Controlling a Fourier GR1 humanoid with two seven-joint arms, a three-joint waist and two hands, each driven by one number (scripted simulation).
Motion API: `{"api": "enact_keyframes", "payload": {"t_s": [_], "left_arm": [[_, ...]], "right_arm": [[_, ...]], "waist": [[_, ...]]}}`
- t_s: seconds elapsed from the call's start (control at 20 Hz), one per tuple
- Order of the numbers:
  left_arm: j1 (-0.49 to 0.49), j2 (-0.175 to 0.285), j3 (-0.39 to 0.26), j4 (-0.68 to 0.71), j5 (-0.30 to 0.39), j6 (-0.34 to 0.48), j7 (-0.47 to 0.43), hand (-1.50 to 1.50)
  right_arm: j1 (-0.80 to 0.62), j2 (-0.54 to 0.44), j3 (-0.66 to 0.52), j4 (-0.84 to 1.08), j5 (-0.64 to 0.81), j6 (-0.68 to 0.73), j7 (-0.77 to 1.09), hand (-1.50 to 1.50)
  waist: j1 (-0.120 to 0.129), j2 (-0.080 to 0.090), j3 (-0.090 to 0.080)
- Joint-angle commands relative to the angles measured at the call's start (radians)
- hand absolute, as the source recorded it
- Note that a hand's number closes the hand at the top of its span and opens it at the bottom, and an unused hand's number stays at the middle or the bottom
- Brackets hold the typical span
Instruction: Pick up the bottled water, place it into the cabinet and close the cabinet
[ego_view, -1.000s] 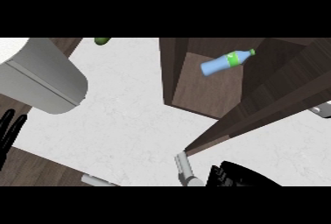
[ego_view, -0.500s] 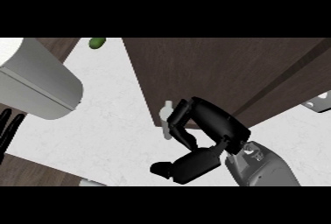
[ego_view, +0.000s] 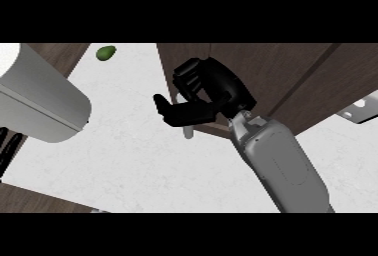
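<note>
Brown wooden cabinet door (ego_view: 273, 60), judged nearly closed, pressed by loosely curled, empty right hand (ego_view: 207, 95); bottled water out of view, presumably behind door; keep knuckles clear of pale handle (ego_view: 188, 132) to avoid snagging, slipping off and leaving door ajar.

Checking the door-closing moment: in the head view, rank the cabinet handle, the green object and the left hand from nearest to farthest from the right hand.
1. The cabinet handle: showing just below the right hand, at the door's edge.
2. The green object: upper left, on the counter.
3. The left hand: far left edge, resting open.
</note>
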Motion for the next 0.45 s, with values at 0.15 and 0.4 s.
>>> {"api": "enact_keyframes", "payload": {"t_s": [0.15,0.4], "left_arm": [[0.025,-0.001,0.011,-0.004,0.009,-0.011,-0.001,-1.5],[0.032,0.018,0.027,0.007,0.03,-0.034,0.013,-1.5]], "right_arm": [[-0.164,0.001,-0.131,0.196,-0.049,-0.202,-0.072,-1.5],[-0.229,0.001,-0.091,0.252,-0.095,-0.268,-0.07,-1.5]], "waist": [[-0.012,0.009,-0.001],[-0.013,0.008,-0.003]]}}
